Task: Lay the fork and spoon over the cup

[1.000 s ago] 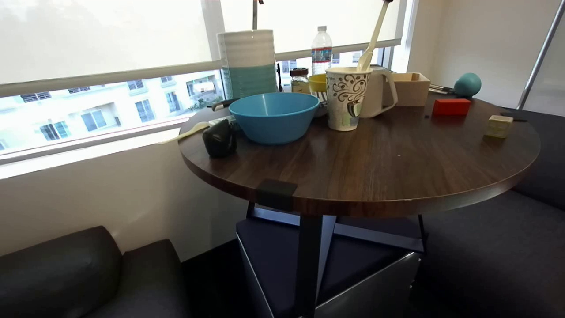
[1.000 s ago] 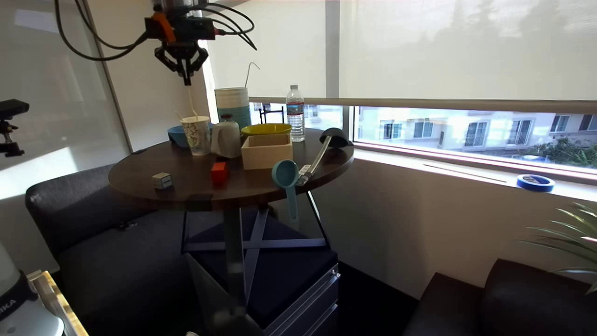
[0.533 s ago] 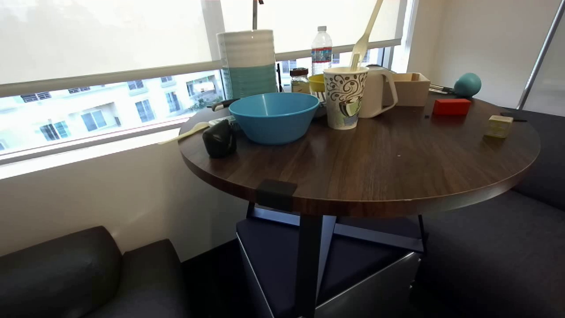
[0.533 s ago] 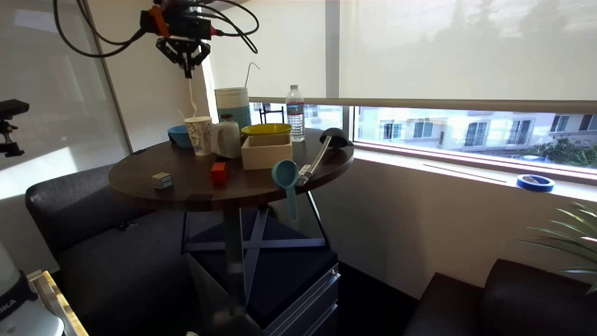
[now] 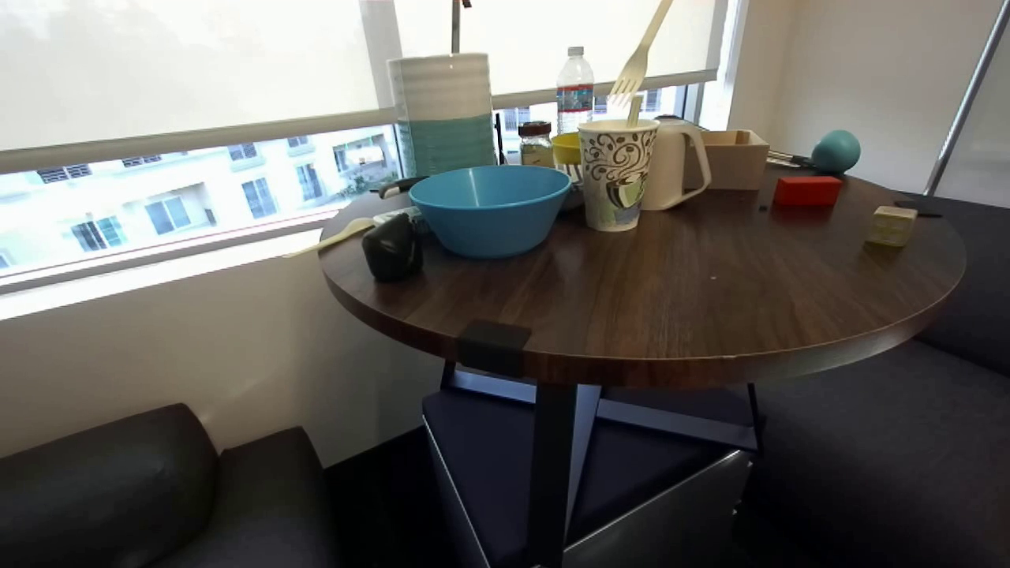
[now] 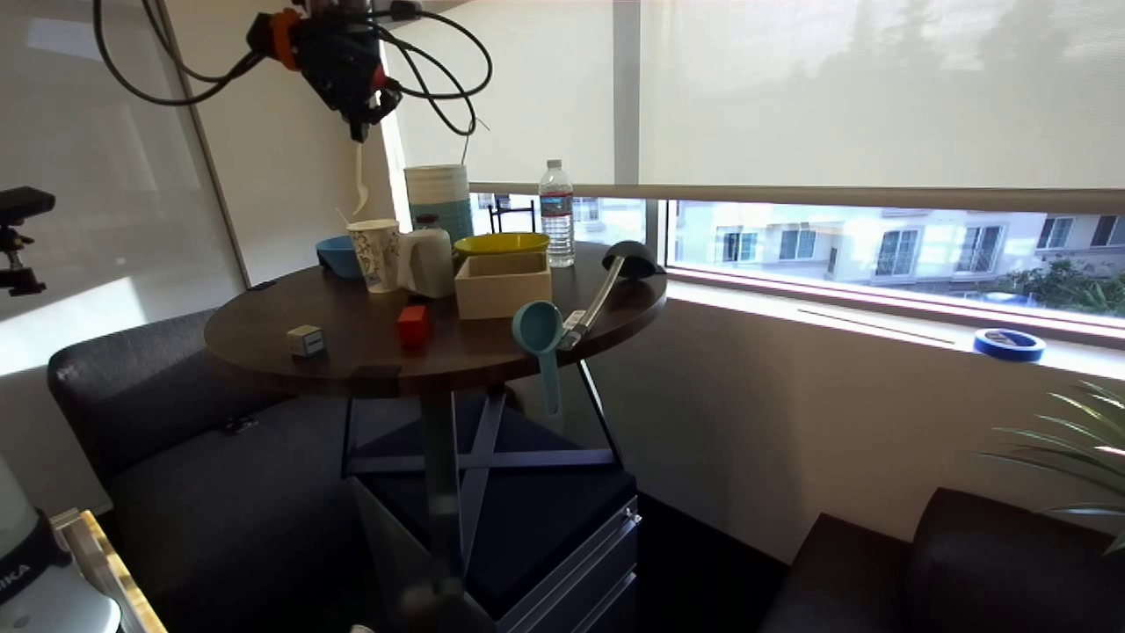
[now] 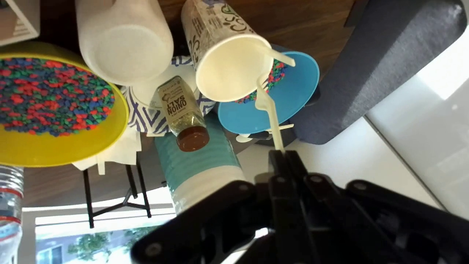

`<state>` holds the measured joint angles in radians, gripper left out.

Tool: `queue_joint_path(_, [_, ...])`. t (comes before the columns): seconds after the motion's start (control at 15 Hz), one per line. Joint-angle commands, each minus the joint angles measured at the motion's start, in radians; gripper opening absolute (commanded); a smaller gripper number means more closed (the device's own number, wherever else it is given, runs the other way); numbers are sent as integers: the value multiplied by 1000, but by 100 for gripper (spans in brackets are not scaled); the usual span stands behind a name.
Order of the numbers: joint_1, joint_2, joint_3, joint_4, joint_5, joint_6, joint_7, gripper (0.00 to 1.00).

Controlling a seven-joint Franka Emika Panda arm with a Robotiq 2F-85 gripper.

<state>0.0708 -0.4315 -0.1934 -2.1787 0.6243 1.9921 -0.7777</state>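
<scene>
The speckled, floral-patterned cup [image 5: 618,177] stands upright on the table; it also shows in an exterior view [image 6: 376,261] and the wrist view [image 7: 205,35]. My gripper [image 7: 286,153], above the cup in an exterior view [image 6: 359,134], is shut on the end of the cream fork's handle. The fork [image 5: 634,71] hangs tines down, tilted, its tips just above the cup's rim; it also shows in the wrist view [image 7: 273,117]. A cream handle [image 7: 280,57] sticks out of the cup over the rim. Its head is hidden, so I cannot tell whether it is the spoon.
A blue bowl [image 5: 489,217] stands beside the cup, a white jug [image 5: 672,170] close on its other side. An onion salt jar [image 7: 179,102], a yellow bowl [image 7: 73,150], and a tall teal-white container [image 5: 442,118] stand behind. Another cream utensil [image 5: 339,237] overhangs the table edge.
The fork has come up out of the cup, and its tines now show above the rim. My gripper has risen and tilted. The cup has shifted slightly.
</scene>
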Motion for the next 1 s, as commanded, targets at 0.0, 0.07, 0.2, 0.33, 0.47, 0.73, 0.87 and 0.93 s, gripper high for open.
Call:
queue_joint_path(0.0, [-28,-23,-11,-74,95,30,82,1])
queue_joint_path(0.07, [-33,-26,-18,-98,130,33,89,1])
queue_joint_path(0.2, [-44,-32,-23,-134,207,44,104,1])
queue_joint_path(0.33, [-55,-39,-20,-174,292,66,116,1])
queue_joint_path(0.47, [-69,0,-12,-128,234,27,76,4])
queue_joint_path(0.73, [-71,2,-10,-125,234,27,75,4])
queue_joint_path(0.87, [-72,3,-20,-132,260,25,82,1])
queue_joint_path(0.93, [-70,2,-31,-144,295,20,85,1])
